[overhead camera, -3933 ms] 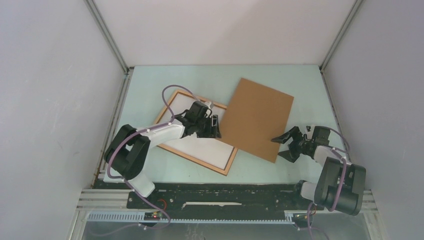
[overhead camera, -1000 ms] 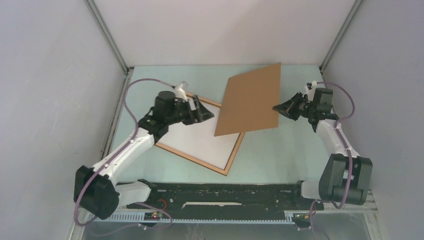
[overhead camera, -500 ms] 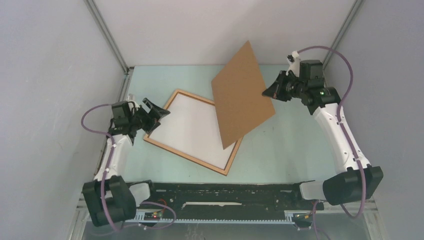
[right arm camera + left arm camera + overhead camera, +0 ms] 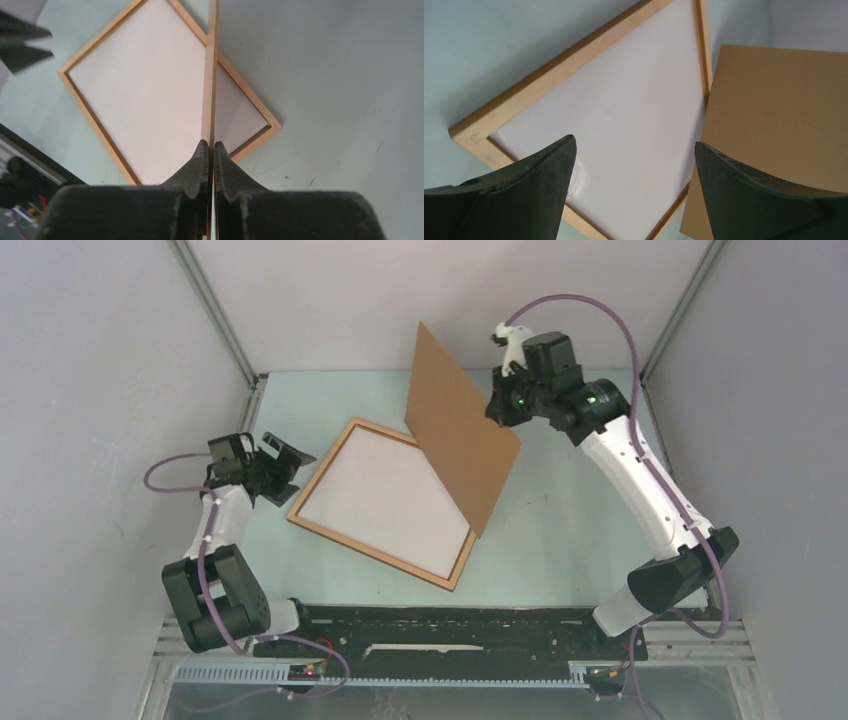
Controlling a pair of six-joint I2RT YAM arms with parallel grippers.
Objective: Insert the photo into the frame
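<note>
Right arm (image 4: 640,480) raised, end effector (image 4: 210,146) holding backing board (image 4: 455,435) near-upright; left arm (image 4: 213,530) retracted.

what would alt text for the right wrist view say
The right gripper, seen from its own wrist, is shut on the edge of a thin brown backing board that shows edge-on. Below it, on the pale green table, lies the wooden frame with a plain white sheet inside.

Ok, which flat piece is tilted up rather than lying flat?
The plain brown board, pinched by the right gripper; the wooden frame lies flat on the table.
</note>
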